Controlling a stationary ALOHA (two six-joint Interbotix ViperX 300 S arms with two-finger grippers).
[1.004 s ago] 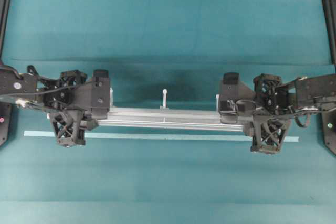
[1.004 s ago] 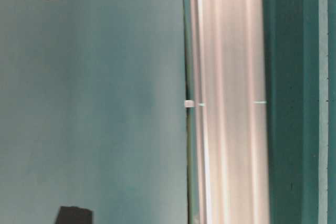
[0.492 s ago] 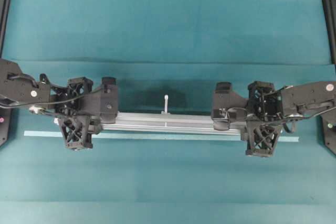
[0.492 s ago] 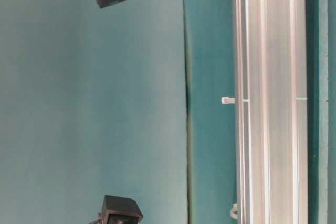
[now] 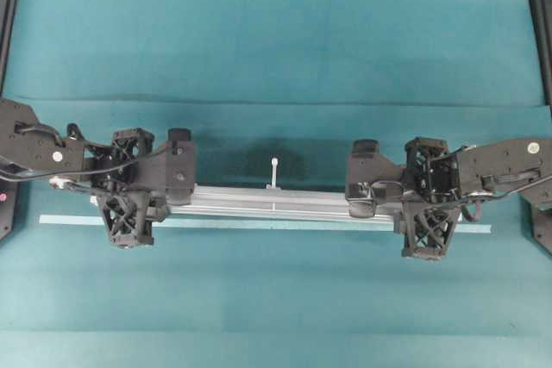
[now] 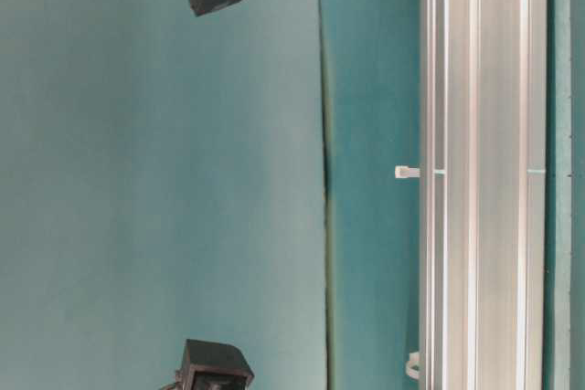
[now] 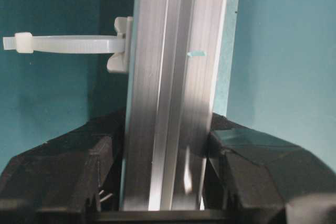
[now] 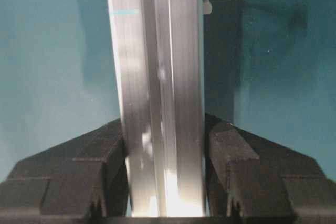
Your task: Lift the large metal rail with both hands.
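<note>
A long silver grooved metal rail (image 5: 272, 202) lies left to right across the middle of a teal surface (image 5: 276, 49), seen from overhead. The left hand (image 5: 129, 204) is clamped around the rail near its left end, and the right hand (image 5: 423, 213) is clamped around it near its right end. In each wrist view black fingers (image 7: 68, 171) press against both sides of the rail. A white zip tie (image 5: 273, 171) sticks out from the rail's far side at its middle. A thin pale tape strip (image 5: 69, 220) lies along the rail's near side. Whether the rail touches the surface cannot be told. To lift well, both hands should probably rise together at matching speed, keeping the rail level so neither grip twists or slips.
</note>
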